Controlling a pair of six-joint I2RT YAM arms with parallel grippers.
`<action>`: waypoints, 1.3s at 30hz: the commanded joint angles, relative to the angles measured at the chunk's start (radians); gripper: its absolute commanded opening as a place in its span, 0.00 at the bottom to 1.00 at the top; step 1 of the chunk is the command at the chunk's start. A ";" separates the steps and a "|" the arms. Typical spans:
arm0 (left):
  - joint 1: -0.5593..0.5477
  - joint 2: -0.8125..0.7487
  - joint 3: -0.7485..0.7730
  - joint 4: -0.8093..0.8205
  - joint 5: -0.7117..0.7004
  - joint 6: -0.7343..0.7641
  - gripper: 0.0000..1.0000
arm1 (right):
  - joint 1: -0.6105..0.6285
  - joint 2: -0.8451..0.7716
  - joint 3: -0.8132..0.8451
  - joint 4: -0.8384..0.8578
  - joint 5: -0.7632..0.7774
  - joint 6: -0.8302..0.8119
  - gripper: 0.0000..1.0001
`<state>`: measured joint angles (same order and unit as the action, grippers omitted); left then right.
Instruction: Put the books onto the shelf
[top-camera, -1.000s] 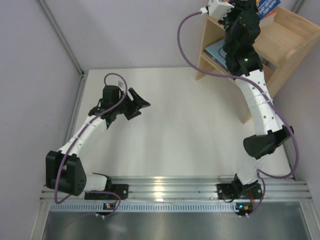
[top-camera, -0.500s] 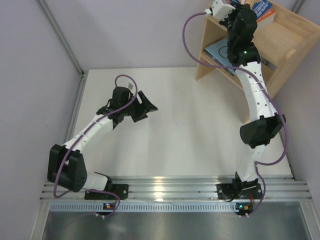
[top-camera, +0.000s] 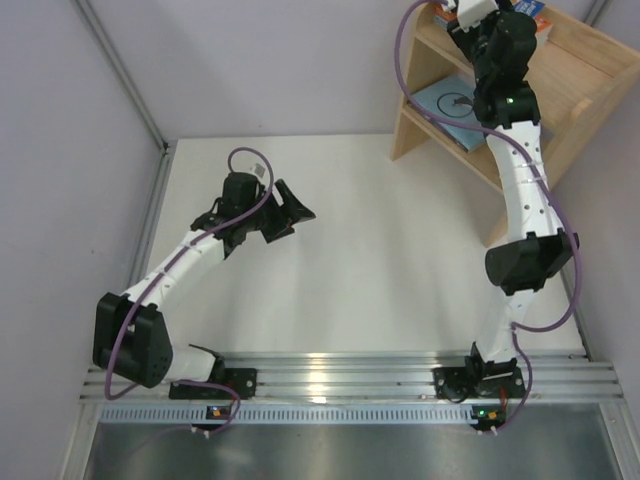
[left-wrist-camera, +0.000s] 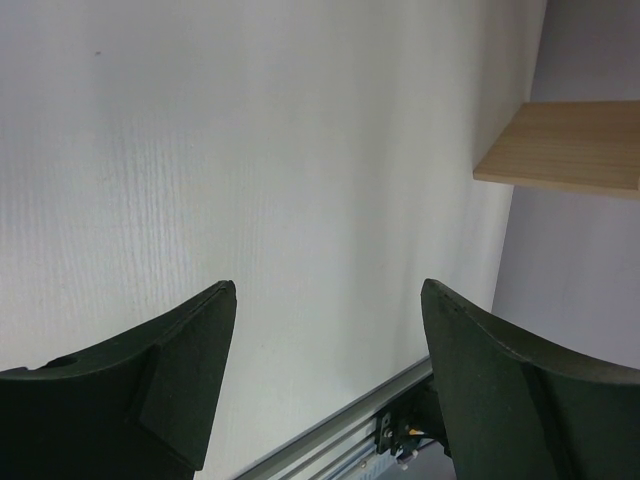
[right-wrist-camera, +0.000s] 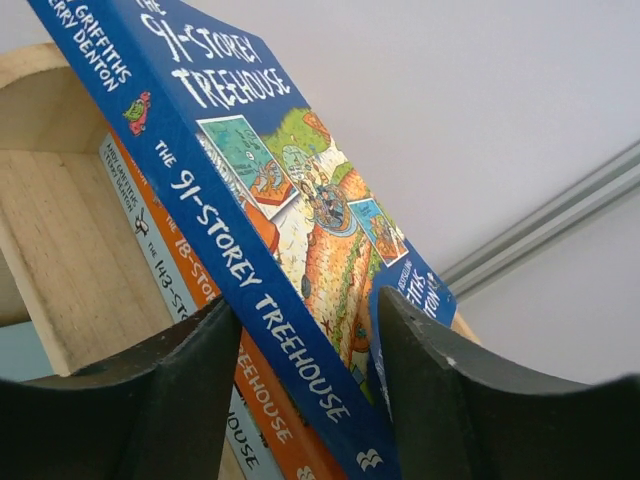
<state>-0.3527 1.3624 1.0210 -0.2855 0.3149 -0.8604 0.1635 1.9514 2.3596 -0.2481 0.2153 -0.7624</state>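
White and smooth, the bench (top-camera: 380, 260) sits between plain grey walls. At the far right stands one shelf (top-camera: 590, 70) of pale wood with two tiers. Three thin books sit together on the top tier: a blue book (right-wrist-camera: 250, 150), an orange book (right-wrist-camera: 265, 405) and a pale book (right-wrist-camera: 122, 180), all with their ends cut off. A fourth book (top-camera: 452, 100), light blue with a black drawing, lies on the lower tier. The right pincer (right-wrist-camera: 305, 310) has the blue book between its two black fingers; squeezing or not, I cannot tell. The left pincer (left-wrist-camera: 328, 290) hangs spread wide over the bench.
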 joint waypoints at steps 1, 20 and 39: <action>-0.003 0.000 0.021 0.037 0.018 0.021 0.80 | -0.032 -0.028 0.056 -0.022 -0.082 0.155 0.57; -0.003 -0.005 -0.010 0.046 0.006 0.037 0.79 | -0.051 -0.002 0.092 0.012 -0.257 0.331 0.66; -0.002 -0.005 -0.025 0.060 0.006 0.029 0.78 | -0.114 0.007 0.076 -0.022 -0.190 0.434 0.45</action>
<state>-0.3527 1.3643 1.0054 -0.2821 0.3229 -0.8387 0.0700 1.9629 2.4107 -0.2756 -0.0193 -0.3626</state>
